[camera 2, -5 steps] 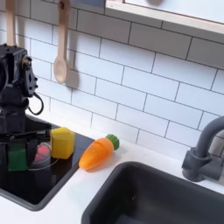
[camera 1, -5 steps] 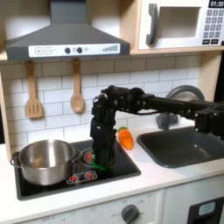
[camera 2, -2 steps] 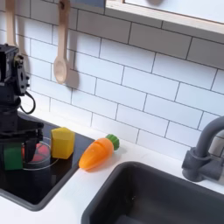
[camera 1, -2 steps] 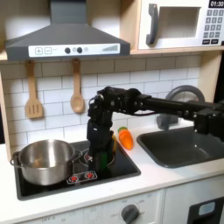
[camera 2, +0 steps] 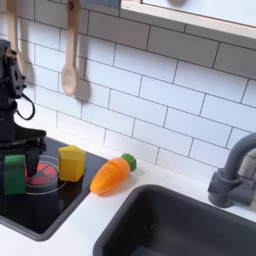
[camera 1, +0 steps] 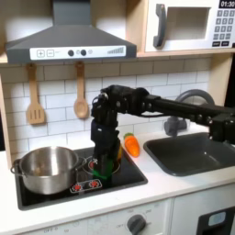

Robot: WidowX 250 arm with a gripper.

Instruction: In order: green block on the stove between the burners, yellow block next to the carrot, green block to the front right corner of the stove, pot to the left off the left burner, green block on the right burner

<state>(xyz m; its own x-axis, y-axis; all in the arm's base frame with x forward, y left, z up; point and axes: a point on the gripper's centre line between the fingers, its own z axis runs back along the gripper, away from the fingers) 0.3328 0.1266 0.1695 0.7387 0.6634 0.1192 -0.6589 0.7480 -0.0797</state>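
My gripper [camera 1: 104, 163] hangs low over the stove [camera 1: 128, 174], pointing straight down between the pot [camera 1: 46, 168] and the carrot [camera 1: 133, 145]. In the second exterior view the green block [camera 2: 14, 173] sits at the picture's left edge, right beside the red rings of the near burner [camera 2: 42, 176] — my fingers are open and it stands free on the glass.

What matters for the next move: the block is right under my wrist, not off to a side, so I judge any reach is simply down, not across. From the block, the yellow block [camera 2: 71, 162] lies at about 2 o'clock in the second exterior view, close by, on the stove's back edge. The carrot sits just beyond it at 3 o'clock, on the white counter, its long axis running from lower left up to its green tip at upper right.

The pot covers the other burner at my 9 o'clock in the first exterior view — near enough that its handle could catch a sideways swing.
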